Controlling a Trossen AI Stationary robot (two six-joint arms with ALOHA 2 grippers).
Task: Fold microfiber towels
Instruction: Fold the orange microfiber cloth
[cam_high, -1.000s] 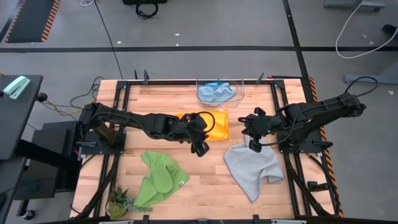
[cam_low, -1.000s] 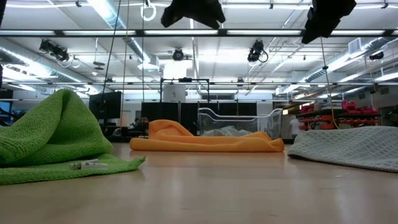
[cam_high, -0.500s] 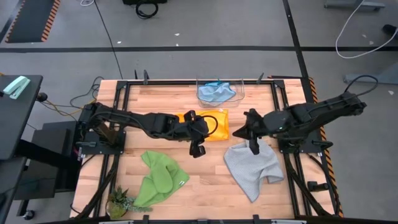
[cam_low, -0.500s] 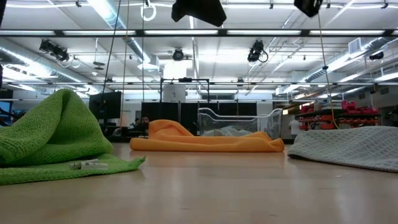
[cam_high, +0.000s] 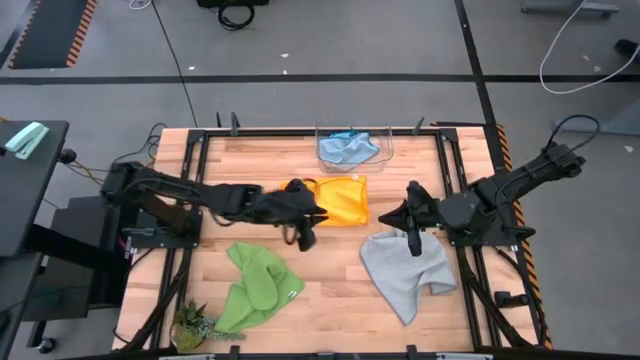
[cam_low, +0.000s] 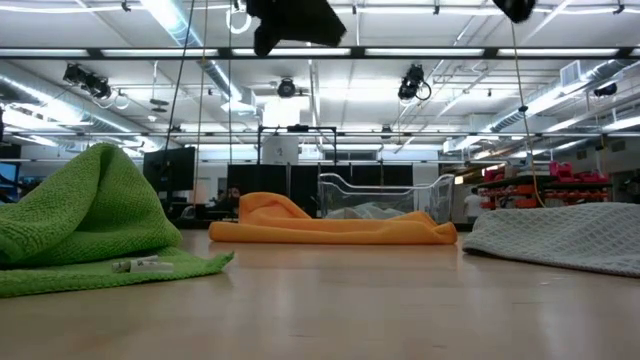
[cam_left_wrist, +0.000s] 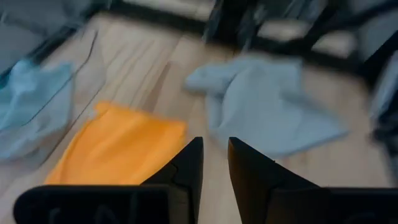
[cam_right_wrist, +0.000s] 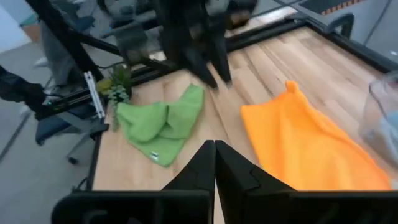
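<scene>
My right pincer (cam_high: 413, 243) hangs clenched and empty above the grey towel (cam_high: 405, 273), which lies rumpled beside the folded orange towel (cam_high: 338, 200); my left pincer (cam_left_wrist: 214, 163), slightly parted, holds nothing. The grey cloth looks light and limp, so I'd pinch a corner hem.

One towel (cam_high: 339, 200) lies between two others (cam_high: 258, 288) (cam_high: 407, 270).

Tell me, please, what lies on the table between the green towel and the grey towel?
In the high view, only bare wood of the table lies between the green towel and the grey towel. The low view shows the orange towel farther back, in the gap between them.
</scene>
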